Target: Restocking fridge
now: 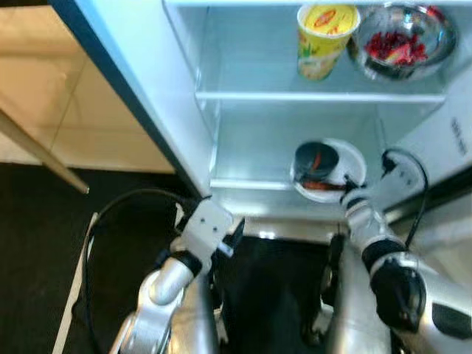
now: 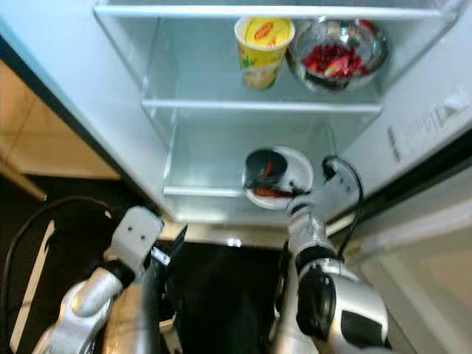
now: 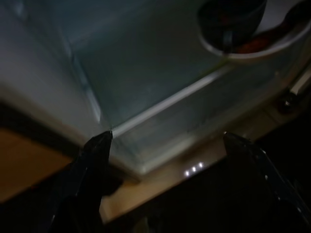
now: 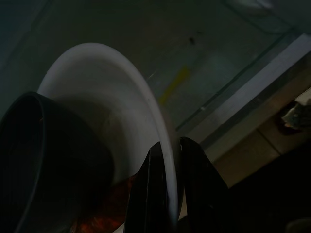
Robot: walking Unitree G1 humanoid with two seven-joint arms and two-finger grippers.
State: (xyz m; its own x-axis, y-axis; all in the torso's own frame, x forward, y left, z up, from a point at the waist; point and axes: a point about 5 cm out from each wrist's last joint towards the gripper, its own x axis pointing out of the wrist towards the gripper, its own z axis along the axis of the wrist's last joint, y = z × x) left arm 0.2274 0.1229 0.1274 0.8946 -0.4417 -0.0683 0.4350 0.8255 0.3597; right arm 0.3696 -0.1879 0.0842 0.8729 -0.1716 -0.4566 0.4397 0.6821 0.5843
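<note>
A white plate carrying a dark bowl and some red food is held just above the fridge's lower shelf. My right gripper is shut on the plate's near rim, one finger on each side of it. My left gripper is open with nothing between its fingers, held low before the front edge of the lower shelf, left of the plate. On the upper shelf stand a yellow cup and a metal bowl of red food.
The fridge's left side wall stands on the left, with a beige tiled floor beyond it. A white side wall closes the fridge on the right. The floor below is dark. The left half of the lower shelf is bare.
</note>
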